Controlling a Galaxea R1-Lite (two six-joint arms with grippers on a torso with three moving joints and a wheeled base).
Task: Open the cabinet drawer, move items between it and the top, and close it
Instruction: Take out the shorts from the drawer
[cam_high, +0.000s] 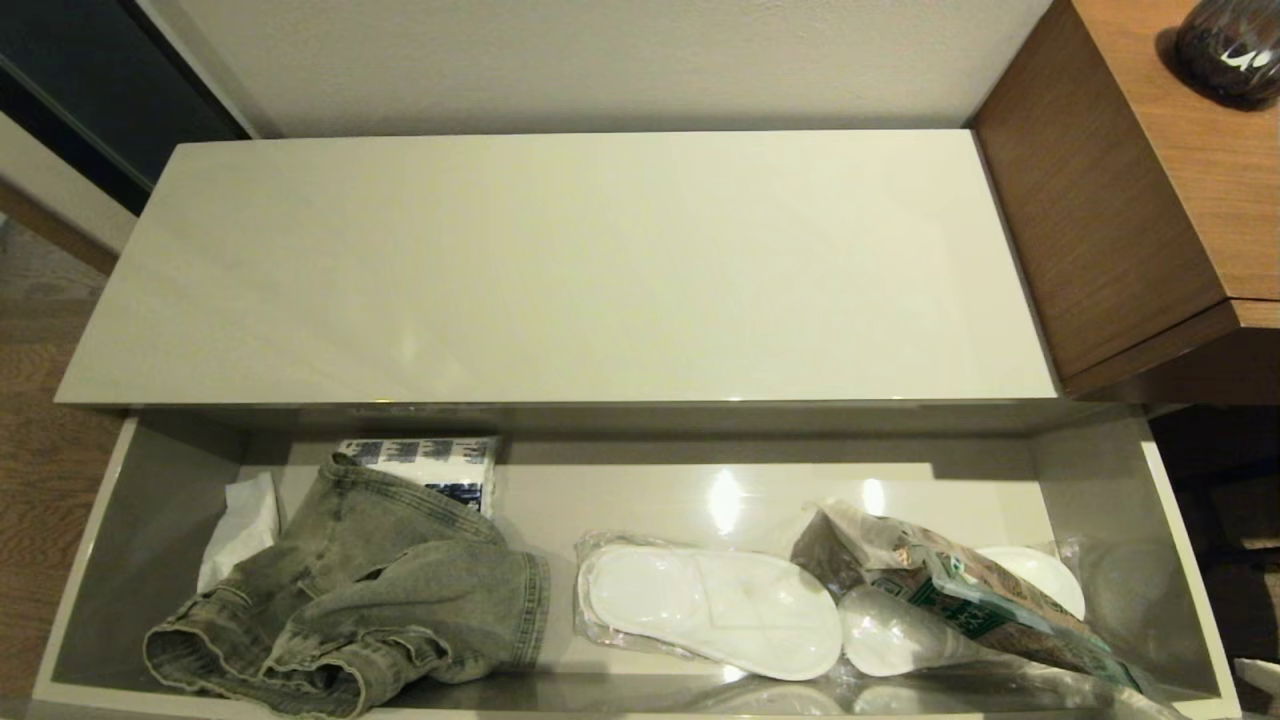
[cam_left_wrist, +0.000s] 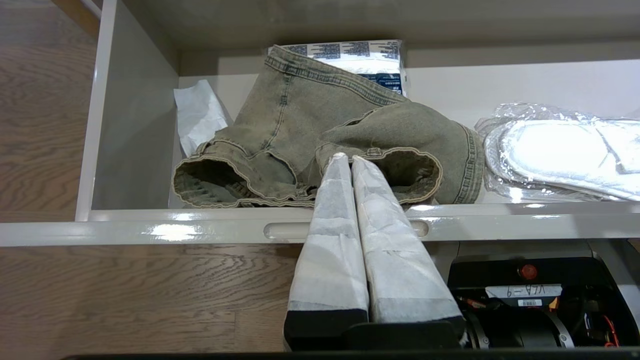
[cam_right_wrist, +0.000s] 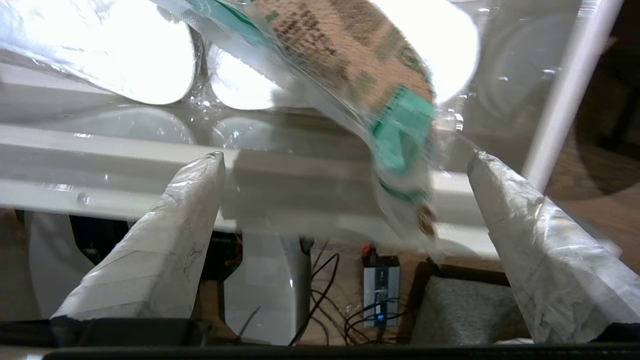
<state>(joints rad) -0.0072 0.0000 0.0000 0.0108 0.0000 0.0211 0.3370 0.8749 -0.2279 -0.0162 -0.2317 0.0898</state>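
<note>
The cabinet drawer (cam_high: 150, 560) stands pulled out below the bare cream top (cam_high: 560, 270). At its left end lies the crumpled grey-green denim garment (cam_high: 380, 590); at its right end the clear food bag (cam_high: 960, 600) with a green band rests across a slipper. Neither gripper shows in the head view. In the left wrist view my left gripper (cam_left_wrist: 346, 157) is shut and empty, poised over the drawer's front rim (cam_left_wrist: 150, 230) with its tips just before the denim (cam_left_wrist: 310, 125). My right gripper (cam_right_wrist: 347, 154) is open, and the bag's end (cam_right_wrist: 400, 135) hangs over the front rim between its fingers.
White plastic-wrapped slippers (cam_high: 720, 605) lie in the drawer's middle. A white-and-blue tissue pack (cam_high: 440, 462) and a crumpled white paper (cam_high: 240, 525) sit behind the denim. The taller brown desk (cam_high: 1150, 200) with a dark vase (cam_high: 1230, 45) borders the top on the right.
</note>
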